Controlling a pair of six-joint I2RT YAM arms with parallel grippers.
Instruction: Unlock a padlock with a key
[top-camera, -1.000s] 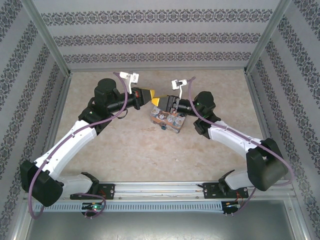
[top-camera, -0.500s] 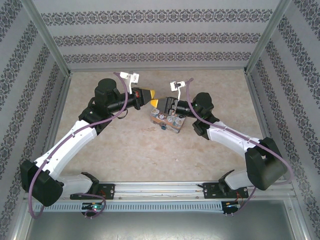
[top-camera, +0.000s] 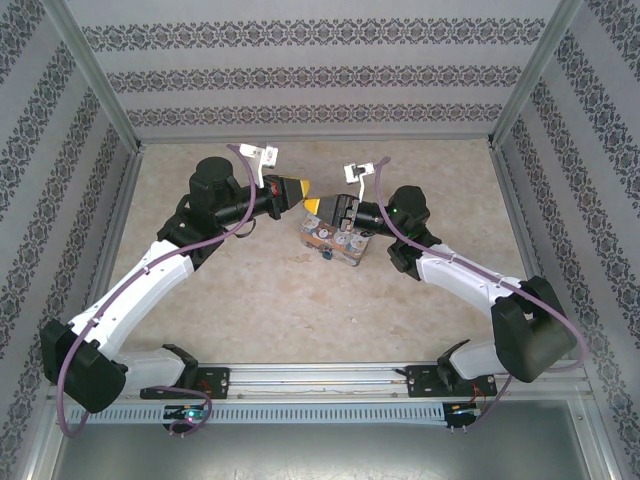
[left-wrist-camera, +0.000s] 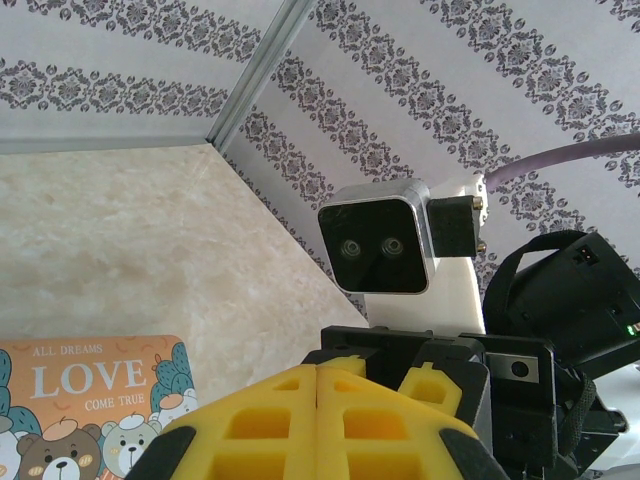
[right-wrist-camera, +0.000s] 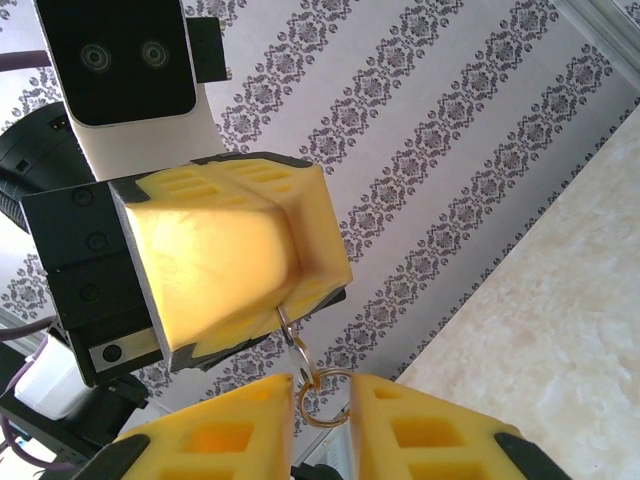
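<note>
Nearest in the right wrist view, the right end effector (right-wrist-camera: 322, 392) has its two yellow fingers a narrow gap apart. A small brass-coloured metal ring (right-wrist-camera: 300, 398) sits in that gap; whether they pinch it I cannot tell. The ring links to a thin silver metal loop (right-wrist-camera: 287, 325) jutting from the tip of the left end effector (right-wrist-camera: 305, 265), whose yellow fingers are pressed together on it. Whether the loop belongs to the key is unclear. Farther off, an orange cartoon "LOVE" tin box (top-camera: 335, 242) lies on the beige marbled bench (top-camera: 250, 290), close by the two meeting tips.
</note>
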